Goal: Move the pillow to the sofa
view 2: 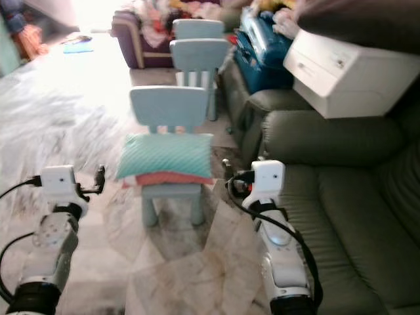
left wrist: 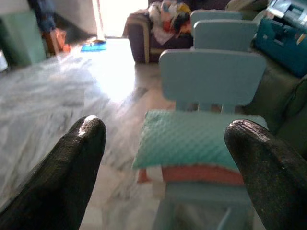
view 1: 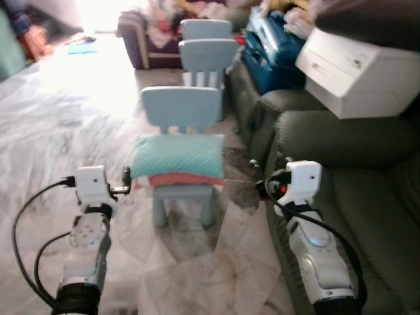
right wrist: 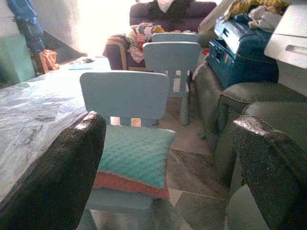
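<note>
A teal pillow (view 1: 177, 157) with an orange underside lies flat on the seat of a small light-blue chair (view 1: 182, 108) straight ahead. The dark green sofa (view 1: 357, 197) runs along my right. My left gripper (view 1: 125, 176) hovers open just off the pillow's left end, short of touching it. My right gripper (view 1: 257, 177) is open between the chair's right side and the sofa arm. In the left wrist view the pillow (left wrist: 192, 139) sits between the two black fingers (left wrist: 62, 177). The right wrist view has the pillow (right wrist: 136, 155) low between its fingers (right wrist: 53, 177).
Two more light-blue chairs (view 1: 207, 49) stand in a row behind the first. A white box (view 1: 357, 69) and a blue case (view 1: 272, 49) rest on the sofa further back. A purple couch (view 1: 141, 39) piled with clothes stands far off. Marble floor (view 1: 46, 125) spreads to the left.
</note>
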You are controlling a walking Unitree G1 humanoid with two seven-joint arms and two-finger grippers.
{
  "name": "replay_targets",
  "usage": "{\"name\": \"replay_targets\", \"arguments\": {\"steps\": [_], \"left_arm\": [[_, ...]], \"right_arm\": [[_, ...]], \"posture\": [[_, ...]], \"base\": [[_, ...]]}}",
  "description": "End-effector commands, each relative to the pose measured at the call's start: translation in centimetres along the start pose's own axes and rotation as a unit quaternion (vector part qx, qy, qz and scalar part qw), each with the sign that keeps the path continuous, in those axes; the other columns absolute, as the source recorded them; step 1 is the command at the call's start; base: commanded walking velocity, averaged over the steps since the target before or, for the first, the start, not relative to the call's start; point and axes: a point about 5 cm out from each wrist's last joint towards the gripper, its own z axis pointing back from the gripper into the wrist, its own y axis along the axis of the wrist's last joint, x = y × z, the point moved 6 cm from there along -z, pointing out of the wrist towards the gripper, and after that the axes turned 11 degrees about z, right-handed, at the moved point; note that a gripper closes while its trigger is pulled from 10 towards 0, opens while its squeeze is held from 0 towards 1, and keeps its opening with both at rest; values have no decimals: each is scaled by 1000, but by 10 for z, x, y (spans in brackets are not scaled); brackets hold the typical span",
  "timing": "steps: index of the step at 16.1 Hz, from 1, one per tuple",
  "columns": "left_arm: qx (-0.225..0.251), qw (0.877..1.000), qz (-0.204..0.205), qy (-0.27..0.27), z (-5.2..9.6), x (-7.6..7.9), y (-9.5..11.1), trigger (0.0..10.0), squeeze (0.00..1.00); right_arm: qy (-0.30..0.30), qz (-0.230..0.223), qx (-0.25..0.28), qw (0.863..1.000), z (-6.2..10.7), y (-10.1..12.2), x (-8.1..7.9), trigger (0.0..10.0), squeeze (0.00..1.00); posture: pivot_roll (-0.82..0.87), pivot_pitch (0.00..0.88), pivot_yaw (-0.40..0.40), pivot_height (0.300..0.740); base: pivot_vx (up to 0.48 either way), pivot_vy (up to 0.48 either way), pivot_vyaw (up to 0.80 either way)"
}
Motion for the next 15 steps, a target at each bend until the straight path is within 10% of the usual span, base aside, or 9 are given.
{"name": "replay_targets", "arguments": {"steps": [1, 15], "left_arm": [[-2, 1000, 1, -13, -1, 11, -1, 10000, 0], [-7, 1000, 3, -14, 0, 12, -5, 10000, 0]], "right_arm": [[-15, 8, 4, 1000, 3, 1, 13, 10000, 0], [-15, 11, 3, 1000, 3, 1, 12, 10000, 0]], "posture": [[-88, 39, -19, 740], [-88, 44, -23, 740]], "base": [[368, 244, 0], [367, 246, 235]]}}
